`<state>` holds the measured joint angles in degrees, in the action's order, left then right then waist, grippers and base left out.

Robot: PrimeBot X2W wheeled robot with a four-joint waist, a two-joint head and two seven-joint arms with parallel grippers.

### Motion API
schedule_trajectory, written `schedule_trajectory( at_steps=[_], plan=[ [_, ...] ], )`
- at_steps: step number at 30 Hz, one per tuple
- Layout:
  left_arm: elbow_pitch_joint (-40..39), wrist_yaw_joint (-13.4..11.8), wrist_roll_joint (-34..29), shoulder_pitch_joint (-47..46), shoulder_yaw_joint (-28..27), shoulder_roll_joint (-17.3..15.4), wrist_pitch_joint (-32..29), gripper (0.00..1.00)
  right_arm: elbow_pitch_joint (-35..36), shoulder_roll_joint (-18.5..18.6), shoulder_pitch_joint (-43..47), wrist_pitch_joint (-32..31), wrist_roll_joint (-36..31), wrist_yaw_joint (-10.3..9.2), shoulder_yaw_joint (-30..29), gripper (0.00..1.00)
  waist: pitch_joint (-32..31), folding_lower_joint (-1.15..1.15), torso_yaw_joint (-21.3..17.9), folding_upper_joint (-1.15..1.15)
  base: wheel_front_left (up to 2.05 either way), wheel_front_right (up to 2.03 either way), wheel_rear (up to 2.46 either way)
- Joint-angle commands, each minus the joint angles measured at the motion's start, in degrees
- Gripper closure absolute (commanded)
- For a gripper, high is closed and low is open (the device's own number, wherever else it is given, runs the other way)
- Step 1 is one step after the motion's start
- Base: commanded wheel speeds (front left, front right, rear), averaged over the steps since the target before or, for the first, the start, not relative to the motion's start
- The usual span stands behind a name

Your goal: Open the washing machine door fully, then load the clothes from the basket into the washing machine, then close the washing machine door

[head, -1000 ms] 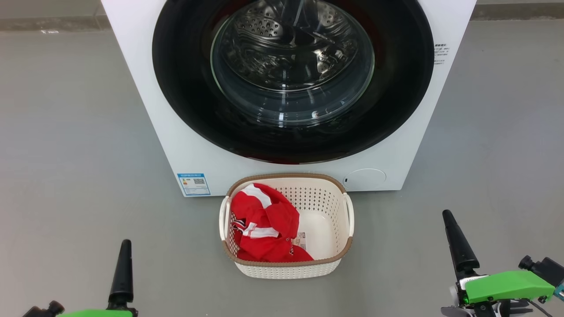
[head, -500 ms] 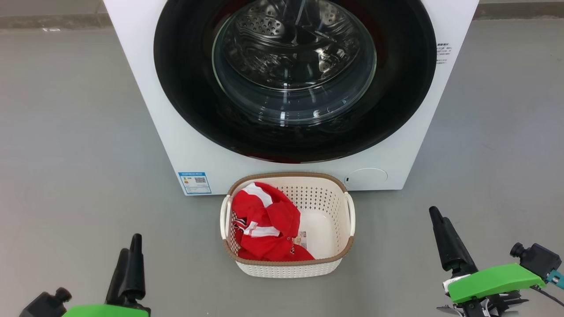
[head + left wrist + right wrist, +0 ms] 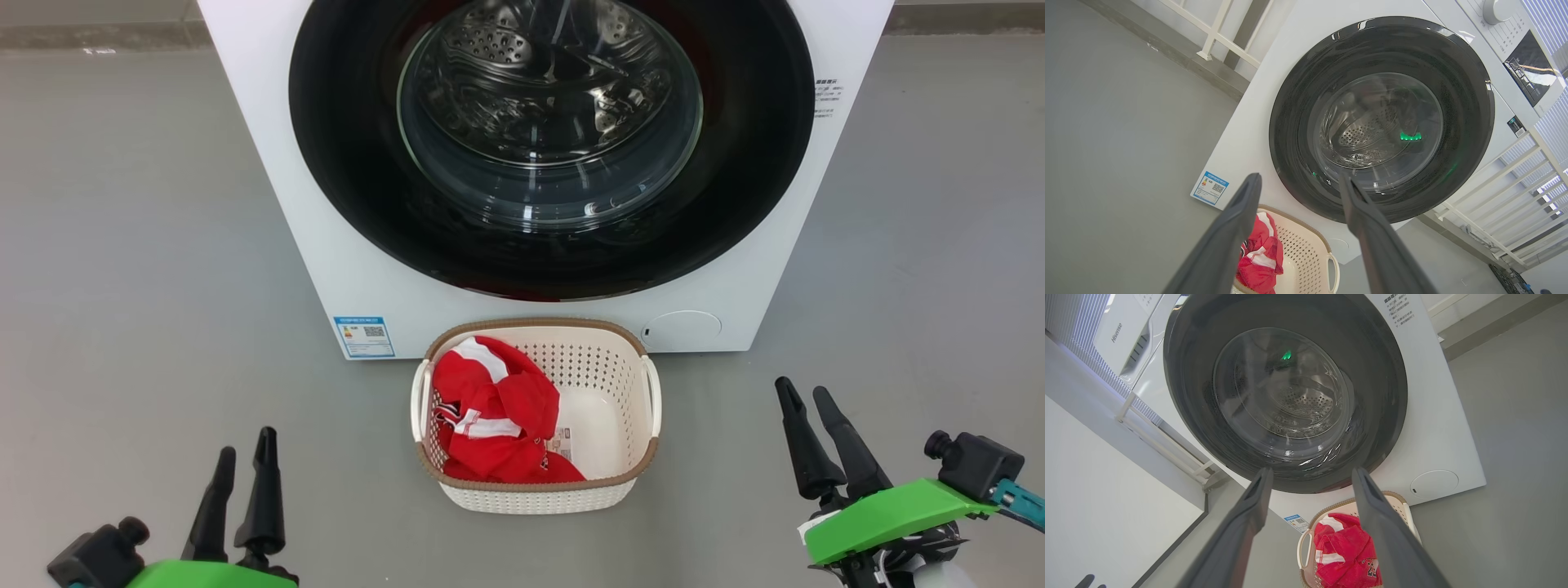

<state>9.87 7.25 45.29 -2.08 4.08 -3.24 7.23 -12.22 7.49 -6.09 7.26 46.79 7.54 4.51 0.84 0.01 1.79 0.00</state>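
Head view, near first: I'm keeping the left gripper (image 3: 245,445) and right gripper (image 3: 802,390) low, both spread and empty. Between them the clothes (image 3: 490,408) are sitting in the basket (image 3: 539,498), just in front of the washing machine (image 3: 326,269). Its door (image 3: 343,163) is looking shut, so I'm still opening it first, which means reaching up for the rim. Since a second ago both wrists are rolling, and the right one's creeping inward.

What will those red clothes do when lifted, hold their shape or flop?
Probably flop: the clothes lie crumpled in soft folds at the left of the basket, so they should drape and dangle. They look like thin fabric, so likely light, and unlikely to slip from a firm pinch.
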Motion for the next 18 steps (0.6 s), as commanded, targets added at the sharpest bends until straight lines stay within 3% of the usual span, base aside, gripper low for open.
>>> schedule_trajectory(
  at_steps=[1,18],
  plan=[
    [-1.85,0.16,-2.77,-2.74,-0.99,-0.78,0.92,0.0,1.91,0.66,-2.82,1.0,-2.65,-0.04,1.18,0.0,-0.01,0.0,0.07,0.0,0.0,0.0,0.0],
    [-2.37,0.2,-17.22,-2.85,-0.21,-0.31,3.81,0.0,2.33,1.08,-3.6,3.85,-17.1,-0.04,2.69,0.0,-0.17,0.0,0.53,0.0,0.0,0.0,0.0]
  ],
)
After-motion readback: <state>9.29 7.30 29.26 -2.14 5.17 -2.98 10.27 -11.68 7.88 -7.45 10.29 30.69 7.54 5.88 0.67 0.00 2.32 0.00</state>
